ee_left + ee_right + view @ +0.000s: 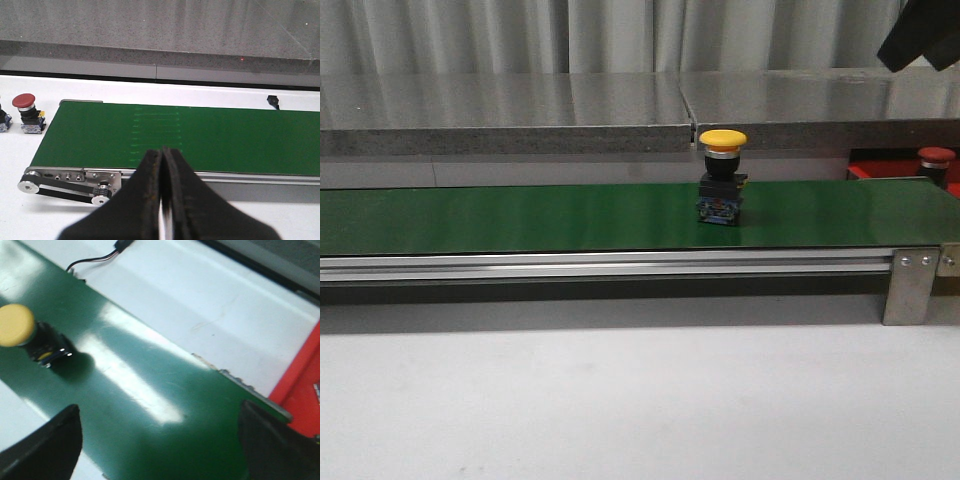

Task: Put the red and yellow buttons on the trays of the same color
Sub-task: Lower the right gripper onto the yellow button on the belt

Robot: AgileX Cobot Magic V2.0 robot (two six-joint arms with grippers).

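White tabletop [620, 400] fills the lower part of the front view, bare up to the aluminium rail of the long green conveyor belt [520, 215] that crosses the middle of the frame. Right of centre on the belt, a yellow-capped mushroom push button with a dark body [722, 178] stands upright. At the far right edge, a red-capped push button [936, 160] sits by the flat bright red tray [870, 170]. In the left wrist view, the left gripper [162, 200] hangs above the belt's near edge with its black jaws pressed together, holding nothing. In the right wrist view, the right gripper [160, 440] has its jaws spread wide over the belt, the yellow button at the left of that frame.
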